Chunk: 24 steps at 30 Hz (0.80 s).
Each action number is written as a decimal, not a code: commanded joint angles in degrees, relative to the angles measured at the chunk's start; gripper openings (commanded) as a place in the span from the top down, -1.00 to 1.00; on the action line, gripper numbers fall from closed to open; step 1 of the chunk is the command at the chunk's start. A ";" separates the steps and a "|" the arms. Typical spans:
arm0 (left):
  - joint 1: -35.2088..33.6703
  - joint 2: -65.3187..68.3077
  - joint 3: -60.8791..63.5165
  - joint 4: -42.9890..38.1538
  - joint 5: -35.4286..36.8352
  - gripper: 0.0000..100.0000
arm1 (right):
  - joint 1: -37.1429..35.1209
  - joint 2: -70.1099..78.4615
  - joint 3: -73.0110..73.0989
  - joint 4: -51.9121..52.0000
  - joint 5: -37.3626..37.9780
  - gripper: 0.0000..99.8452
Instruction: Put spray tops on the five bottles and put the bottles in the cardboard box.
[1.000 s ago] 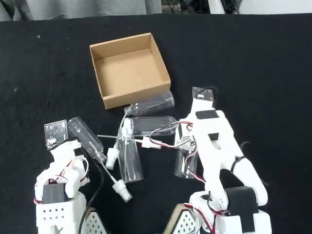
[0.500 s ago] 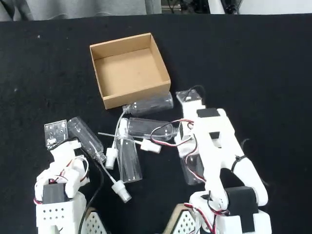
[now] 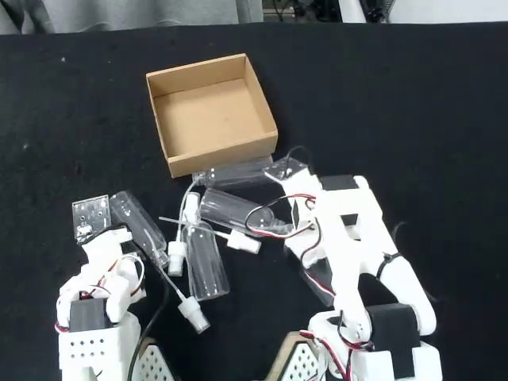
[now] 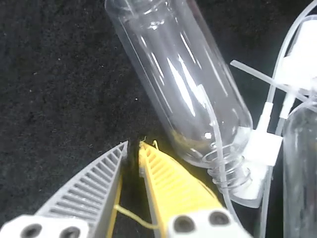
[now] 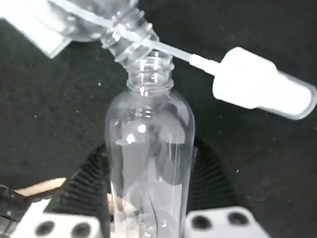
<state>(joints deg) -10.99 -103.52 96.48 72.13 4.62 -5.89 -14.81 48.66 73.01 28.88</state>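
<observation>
Bottle (image 5: 148, 124) of clear smooth plastic, open threaded neck, sits clamped in the right tool (image 5: 148, 153), arm (image 3: 349, 230) stretched forward; left tool (image 4: 132, 148), tucked low, holds ribbed fingers (image 4: 168, 188) together.

Matte black tabletop (image 3: 429, 111), grey curtain (image 3: 135, 11) hanging beyond its far edge

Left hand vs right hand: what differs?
Grip: the left hand is shut on nothing; the right hand is clamped on a clear plastic bottle with a bare, open neck.
Fingers: the left hand's are grey and yellow, the right hand's black.
Surroundings: the left hand sits beside a second clear plastic bottle lying on the black tabletop; the right hand's bottle has another bottle's white spray top near its neck.
Both are low over the tabletop.
</observation>
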 commanded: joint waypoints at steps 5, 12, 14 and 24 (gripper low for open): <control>-0.31 -0.70 0.92 0.79 -0.62 0.94 | 1.41 0.40 -2.77 0.70 3.08 0.85; -0.31 -0.70 0.92 0.79 -0.62 0.94 | 1.05 0.40 -3.21 5.45 3.08 0.43; -0.31 -0.70 0.92 0.79 -0.62 0.94 | 1.05 0.40 -3.12 5.45 2.81 0.41; -0.31 -0.70 0.92 0.79 -0.62 0.94 | 0.97 0.40 -3.30 4.57 2.29 0.50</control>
<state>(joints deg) -10.99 -103.52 96.48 72.13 4.62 -5.89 -14.81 48.66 77.58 31.34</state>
